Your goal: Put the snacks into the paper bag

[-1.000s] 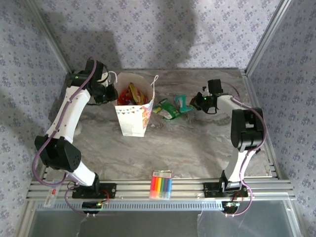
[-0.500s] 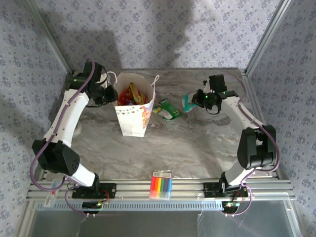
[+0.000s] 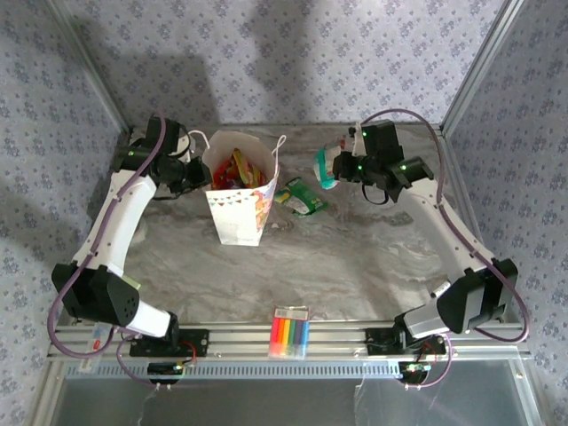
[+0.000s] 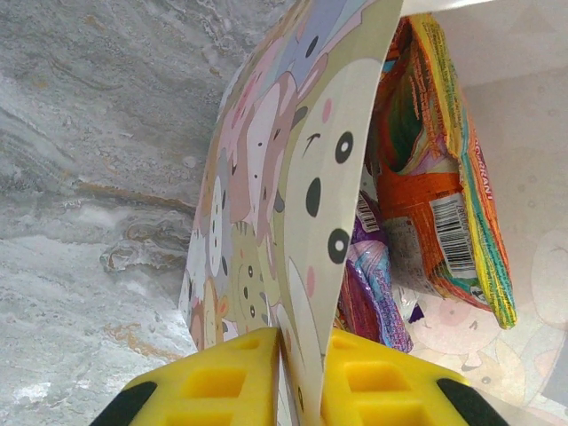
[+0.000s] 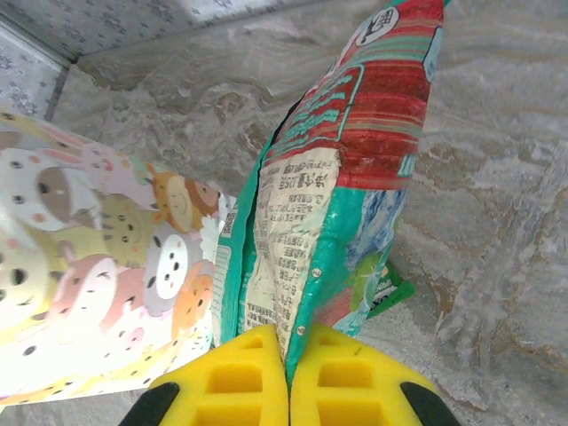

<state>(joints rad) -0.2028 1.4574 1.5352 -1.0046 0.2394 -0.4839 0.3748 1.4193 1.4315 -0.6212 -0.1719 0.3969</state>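
Carrying step in hand, by the look of it: pinching the left wall of the paper bag [image 3: 240, 209] with the left gripper [image 4: 302, 377], partly closed to a small gap with the printed sheet nipped in between, and so apparently bracing the mouth open; gripping the teal packet [image 5: 337, 177] by one edge in the right gripper [image 5: 288, 377], shut tight on the foil seam, held up seemingly clear of the surface [image 3: 355, 257] to the right of the bag and apart from its rim. Already inside the bag: an orange packet [image 4: 426, 204] and a purple packet [image 4: 368, 275]. Lying flat just right of the bag's base, untouched: the green packet [image 3: 303, 196]. Well in front of the bag: a striped pack of markers [image 3: 290, 332], to be left alone. Next, probably: swing the teal packet leftward until over the open mouth, lower it between the walls, let go only once inside; calls for care not to snag the cord handle [image 3: 280, 142] or knock the rim, and for a firm hold on the left wall meanwhile. After that, down for the green packet
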